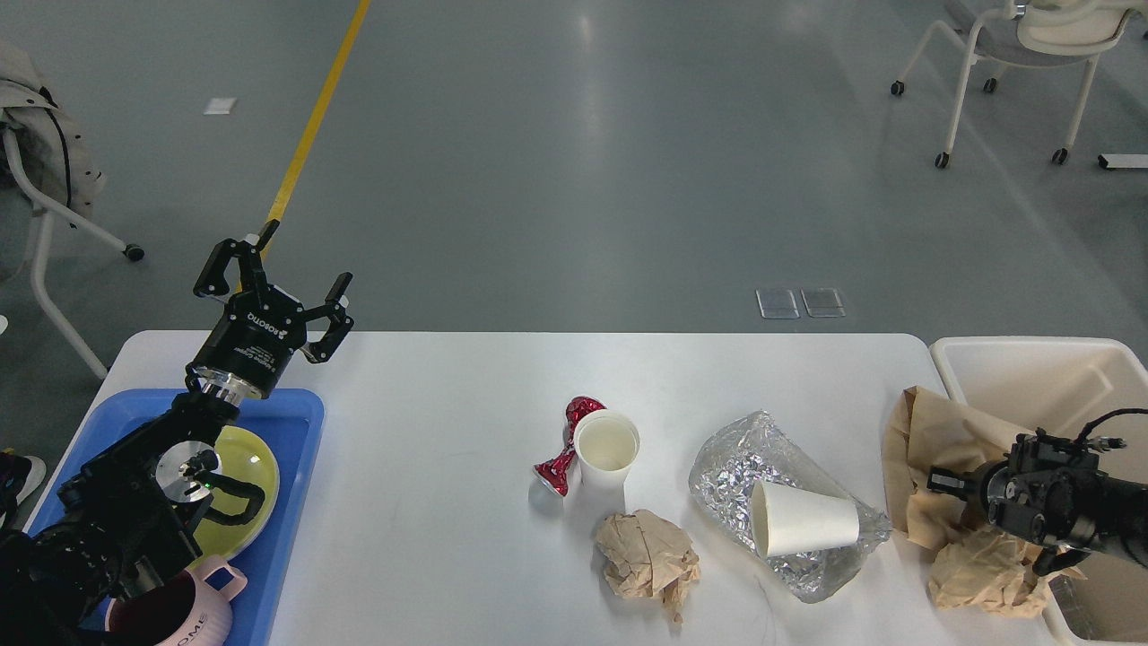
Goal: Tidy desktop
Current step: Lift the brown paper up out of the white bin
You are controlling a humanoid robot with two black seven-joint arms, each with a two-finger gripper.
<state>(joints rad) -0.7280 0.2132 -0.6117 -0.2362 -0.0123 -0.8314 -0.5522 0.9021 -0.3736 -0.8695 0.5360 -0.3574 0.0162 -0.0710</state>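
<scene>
On the white worktop (430, 431) are two paper cups (606, 449); the left pincer (287, 269) is wide open, the right pincer (951, 484) I cannot tell.

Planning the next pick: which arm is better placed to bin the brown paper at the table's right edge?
Right. Its gripper is already at the brown paper, beside the bin. The left gripper is open, raised over the far left by the blue tray.
</scene>
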